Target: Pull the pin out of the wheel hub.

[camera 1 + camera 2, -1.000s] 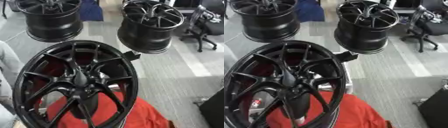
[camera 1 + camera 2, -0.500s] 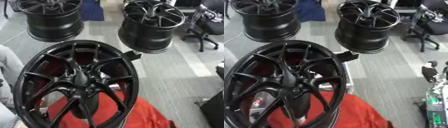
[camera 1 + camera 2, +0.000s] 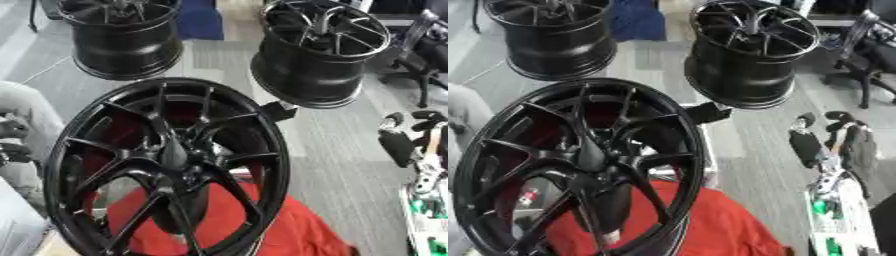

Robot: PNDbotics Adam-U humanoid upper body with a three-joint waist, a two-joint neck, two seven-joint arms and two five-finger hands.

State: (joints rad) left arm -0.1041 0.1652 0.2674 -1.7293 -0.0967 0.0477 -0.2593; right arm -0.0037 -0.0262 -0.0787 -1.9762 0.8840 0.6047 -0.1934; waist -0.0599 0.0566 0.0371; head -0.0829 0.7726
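Black wheel hub (image 3: 166,165) upright before us on red cloth (image 3: 289,230), our right hand (image 3: 829,145) at right side, fingers relaxed, holding nothing, pin we cannot see.

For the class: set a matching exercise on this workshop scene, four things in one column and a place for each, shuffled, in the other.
Things:
1. near wheel hub
2. red cloth
3. right hand
4. office chair

Places:
A. far right, top
B. right edge, raised beside the hub
C. foreground, left of centre
D. under the near hub

Pairs: 1-C, 2-D, 3-B, 4-A
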